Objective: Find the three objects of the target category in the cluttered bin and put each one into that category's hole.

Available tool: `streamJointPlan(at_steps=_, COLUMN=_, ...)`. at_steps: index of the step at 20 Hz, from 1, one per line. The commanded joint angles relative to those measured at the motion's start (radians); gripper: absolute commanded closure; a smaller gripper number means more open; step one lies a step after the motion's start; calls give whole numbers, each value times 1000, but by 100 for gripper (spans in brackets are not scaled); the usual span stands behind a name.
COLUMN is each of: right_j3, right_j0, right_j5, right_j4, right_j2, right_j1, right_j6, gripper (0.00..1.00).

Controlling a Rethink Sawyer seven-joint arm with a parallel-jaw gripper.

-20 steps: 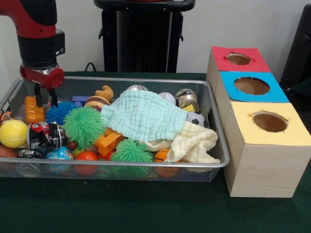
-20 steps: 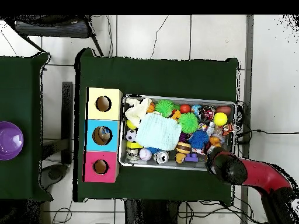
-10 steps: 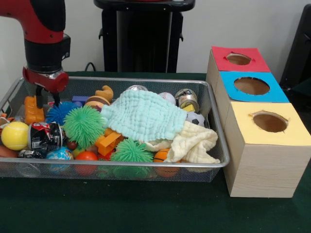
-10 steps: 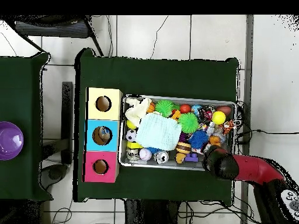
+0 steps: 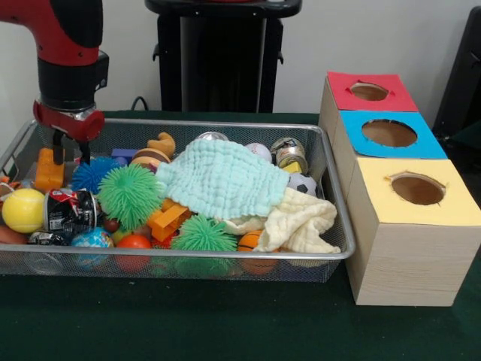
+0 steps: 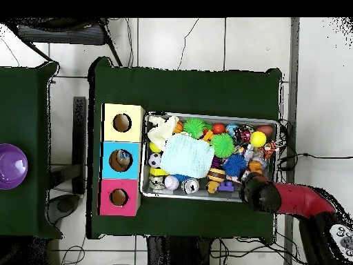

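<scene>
The main risk, as I judge it, is a bad pick in the crowding: the end effector hangs with its two dark fingers parted and nothing between them, right over the orange plastic block and the blue spiky rubber ball at the far left end of the silver wire-mesh bin, so a descent could nip the wrong toy, snag the mesh wall or push neighbours aside. Which category is wanted cannot be told; candidates may also lie hidden under the mint-green muslin cloth at the bin's middle. The red and black arm drops vertically, wrist straight down, well apart from the wooden box with red, blue and yellow holed tops beside the bin's right end
</scene>
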Motion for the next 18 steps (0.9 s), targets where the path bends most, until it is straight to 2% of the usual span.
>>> streamJointPlan(at_steps=1, right_j3=34, right_j0=-89, right_j5=140, right_j4=32, right_j2=29, right_j1=-67, right_j6=-123, gripper=0)
streamJointPlan(at_steps=4, right_j3=104, right_j0=-143, right_j5=189, right_j4=113, right_j2=111, right_j1=-134, right_j6=-151, gripper=0)
streamJointPlan(at_steps=9, right_j3=162, right_j0=-219, right_j5=172, right_j4=192, right_j2=231, right_j1=-168, right_j6=-134, gripper=0)
streamJointPlan(at_steps=13, right_j3=174, right_j0=-237, right_j5=156, right_j4=214, right_j2=257, right_j1=-159, right_j6=-107, gripper=0)
streamJointPlan(at_steps=16, right_j3=165, right_j0=-241, right_j5=68, right_j4=201, right_j2=270, right_j1=-114, right_j6=-65, gripper=0)
streamJointPlan(at_steps=18, right_j3=153, right_j0=-247, right_j5=52, right_j4=201, right_j2=283, right_j1=-79, right_j6=-60, gripper=0)
